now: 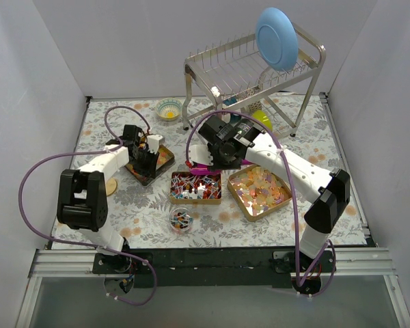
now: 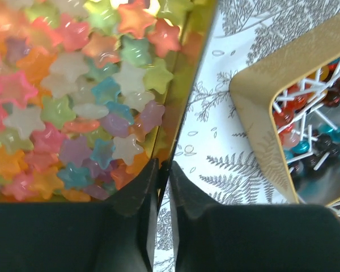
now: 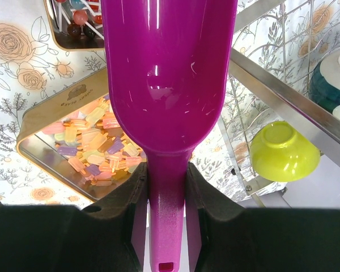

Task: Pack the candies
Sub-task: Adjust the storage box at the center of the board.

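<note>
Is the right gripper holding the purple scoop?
Yes, the right gripper is shut on the purple scoop by its handle in the right wrist view.

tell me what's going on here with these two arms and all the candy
The right hand grips a magenta scoop by its handle and holds it above the table near the lollipop tray and the tray of popsicle-shaped candies. The left hand looks closed on the rim of the gold tray of star-shaped candies, seemingly steadying it. A small glass bowl near the front holds a few colourful candies.
</note>
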You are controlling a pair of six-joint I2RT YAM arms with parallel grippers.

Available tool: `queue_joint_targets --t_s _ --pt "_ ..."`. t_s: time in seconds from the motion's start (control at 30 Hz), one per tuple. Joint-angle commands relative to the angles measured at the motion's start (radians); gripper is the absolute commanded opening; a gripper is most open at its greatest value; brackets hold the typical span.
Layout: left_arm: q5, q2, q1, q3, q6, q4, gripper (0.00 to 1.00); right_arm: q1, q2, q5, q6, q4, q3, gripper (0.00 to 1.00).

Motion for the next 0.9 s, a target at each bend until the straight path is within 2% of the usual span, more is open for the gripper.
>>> queue_joint_targets --t_s 0.0,0.2,0.43,0.57,0.67,0.73,0.87 --pt "-0.055 -0.108 0.0 -0.054 0.083 -0.021 0.05 -0.001 -0.028 -0.014 0.013 0.011 0.039 0.01" --pt "-0.083 -0.247 0.003 -0.192 0.267 -0.057 0.0 -0.001 -0.037 -0.006 0.011 0.011 0.018 0.01" --pt "-0.008 -0.385 0.005 -0.296 0.459 -0.15 0.0 -0.001 -0.025 0.005 0.017 0.008 0.025 0.01" --pt "0.024 -0.414 0.005 -0.324 0.546 -0.211 0.0 -0.001 -0.014 0.009 0.019 0.006 0.034 0.01" --pt "0.051 -0.454 0.005 -0.35 0.69 -0.282 0.0 -0.001 -0.008 0.009 0.019 0.005 0.038 0.01" --pt "0.048 -0.479 0.005 -0.377 0.791 -0.3 0.0 0.0 -0.006 0.008 0.019 0.005 0.038 0.01" --pt "0.025 -0.487 0.005 -0.393 0.887 -0.275 0.0 -0.003 0.003 0.005 0.016 0.001 0.05 0.01"
